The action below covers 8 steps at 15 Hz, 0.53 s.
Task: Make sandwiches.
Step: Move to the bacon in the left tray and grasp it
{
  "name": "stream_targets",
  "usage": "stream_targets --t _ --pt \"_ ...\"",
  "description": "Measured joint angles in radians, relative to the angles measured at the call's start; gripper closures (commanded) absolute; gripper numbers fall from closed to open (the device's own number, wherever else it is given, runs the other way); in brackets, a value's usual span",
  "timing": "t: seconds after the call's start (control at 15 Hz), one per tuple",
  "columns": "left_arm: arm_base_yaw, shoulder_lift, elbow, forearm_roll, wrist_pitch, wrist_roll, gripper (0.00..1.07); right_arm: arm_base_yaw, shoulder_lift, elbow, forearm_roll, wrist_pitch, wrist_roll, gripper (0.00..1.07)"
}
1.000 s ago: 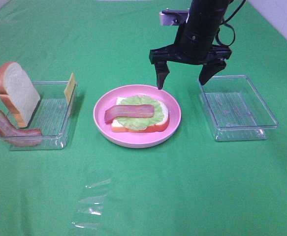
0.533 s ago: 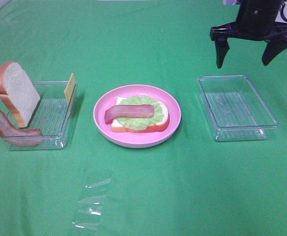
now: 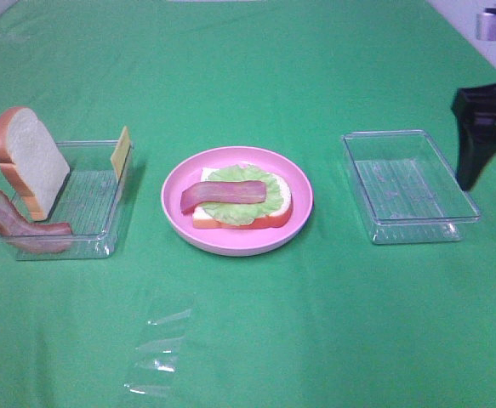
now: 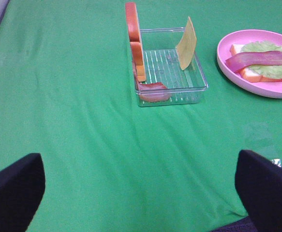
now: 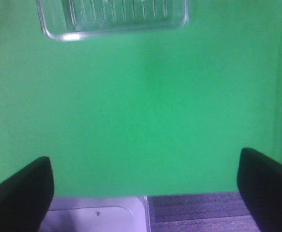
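A white bread slice (image 3: 230,223) lies on the pink plate (image 3: 237,245), topped with a lettuce leaf (image 3: 243,211) and a bacon strip (image 3: 222,194). The left clear tray (image 3: 90,200) holds a second bread slice (image 3: 35,157) standing upright, a second bacon strip (image 3: 22,228) and a yellow cheese square (image 3: 122,153) leaning on its right wall. My left gripper (image 4: 141,188) is open and empty, well short of that tray (image 4: 170,72). My right gripper (image 5: 143,186) is open and empty; only one of its fingers (image 3: 471,153) shows at the right edge of the exterior view.
An empty clear tray (image 3: 409,187) stands right of the plate and also shows in the right wrist view (image 5: 111,17). A piece of clear plastic film (image 3: 158,348) lies on the green cloth in front of the plate.
My right gripper has moved from above the plate's far rim to the right, past the empty tray, to the view's right edge. The food pieces have not moved.
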Motion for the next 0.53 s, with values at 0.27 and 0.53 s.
stream_targets --t 0.27,0.53 --pt "0.000 0.000 0.000 0.000 0.000 0.000 0.07 0.000 -0.460 0.331 0.000 -0.071 0.009 0.09" --pt "0.000 0.000 0.000 0.000 0.000 0.000 0.07 0.000 -0.887 0.507 0.000 -0.136 0.012 0.09"
